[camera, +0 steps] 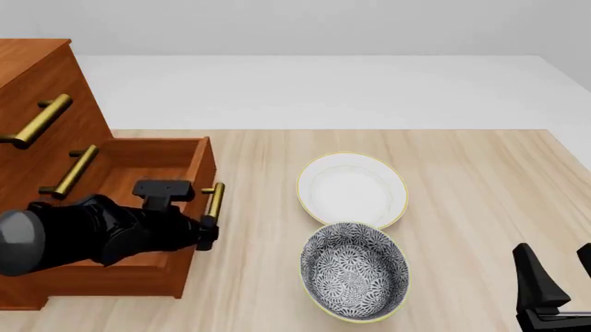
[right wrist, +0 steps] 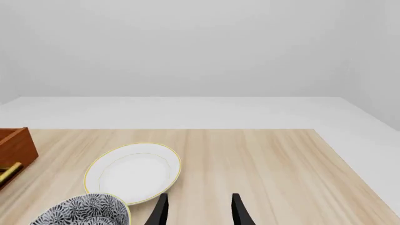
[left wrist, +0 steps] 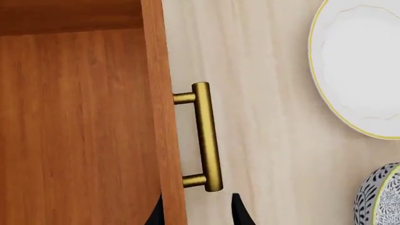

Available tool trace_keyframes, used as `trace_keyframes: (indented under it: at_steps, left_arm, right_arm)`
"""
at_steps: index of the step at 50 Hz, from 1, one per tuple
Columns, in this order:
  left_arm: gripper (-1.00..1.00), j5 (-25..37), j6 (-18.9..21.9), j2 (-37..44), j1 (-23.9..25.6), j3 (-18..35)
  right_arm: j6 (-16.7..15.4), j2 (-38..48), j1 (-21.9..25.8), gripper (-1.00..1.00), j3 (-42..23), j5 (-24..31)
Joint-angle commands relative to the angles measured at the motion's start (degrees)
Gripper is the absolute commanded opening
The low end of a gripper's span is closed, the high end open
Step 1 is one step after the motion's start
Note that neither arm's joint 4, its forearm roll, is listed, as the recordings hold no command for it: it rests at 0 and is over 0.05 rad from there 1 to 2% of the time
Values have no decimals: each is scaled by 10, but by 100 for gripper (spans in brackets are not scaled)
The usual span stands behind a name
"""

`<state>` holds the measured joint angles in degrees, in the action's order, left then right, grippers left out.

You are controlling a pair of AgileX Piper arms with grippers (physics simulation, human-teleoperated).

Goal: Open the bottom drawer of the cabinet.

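Note:
The cabinet [camera: 32,76] stands at the table's left. Its bottom drawer [camera: 148,162] is pulled out and its inside shows as bare wood [left wrist: 75,126]. The drawer's brass bar handle [camera: 214,199] sits on its front, also in the left wrist view [left wrist: 206,136]. My left gripper [camera: 207,232] is open right above the near end of the handle. In the left wrist view [left wrist: 198,213] its fingertips [left wrist: 240,213] straddle the drawer front and the handle's end without closing on it. My right gripper [camera: 557,277] is open and empty at the front right, also seen in its own wrist view [right wrist: 198,211].
A white plate with a yellow rim [camera: 352,188] and a dark patterned bowl [camera: 356,271] stand on the table to the right of the drawer. The two upper drawers with brass handles [camera: 39,119] are closed.

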<state>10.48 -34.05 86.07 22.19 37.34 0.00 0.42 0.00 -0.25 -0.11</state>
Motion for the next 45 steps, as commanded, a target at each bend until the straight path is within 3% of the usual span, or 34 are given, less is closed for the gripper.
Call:
trace_keyframes:
  at_steps: [1, 28, 45]
  left_arm:
    - [100, -23, 135, -50, 91, 16]
    - [100, 85, 191, -114, 56, 139]
    - [100, 111, 208, -169, 48, 148]
  right_arm:
    - [0, 0, 0, 100, 0, 0]
    - [0, 0, 0, 100, 0, 0]
    - [0, 0, 0, 100, 0, 0]
